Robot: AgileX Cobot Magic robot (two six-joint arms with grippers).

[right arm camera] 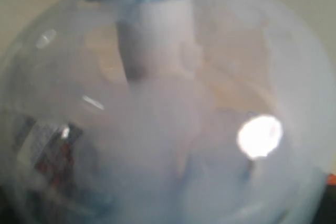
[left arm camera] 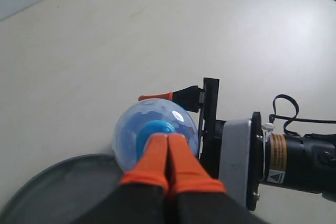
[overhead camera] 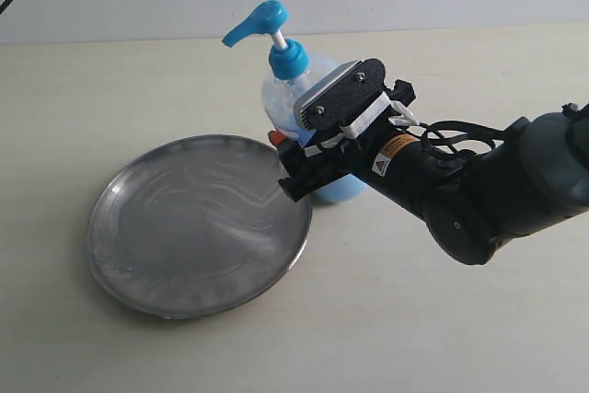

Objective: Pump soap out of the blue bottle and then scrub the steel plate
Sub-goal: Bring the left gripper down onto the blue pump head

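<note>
1. Tool states first: the right tool, with its bulky black arm the largest thing in view, reaches in from the side away from the steel plate. Its jaws stand wide on either side of the blue bottle and look clamped on its body to steady it.
2. The steel plate lies flat on the pale surface. It is shiny and streaky, with no blue blob on it that I can make out. I judge that no soap has been dispensed yet, so both the pumping and the scrubbing are left to do.
3. The blue bottle leans just beside the plate's rim, on the right arm's side, with its top tilted toward the plate's side. Whether its base touches the rim I cannot tell.
4. The left tool is clenched, its orange fingers pressed together on nothing. It hangs above the bottle's top, with a clear gap between them in the exterior view.
5. The pump head sits raised with its white stem showing, so it is not pressed. Its spout points toward the plate's side and slopes slightly down. Whether its tip overhangs the plate is unclear.
6. The soap shows only inside the bottle, in its lower part.
</note>
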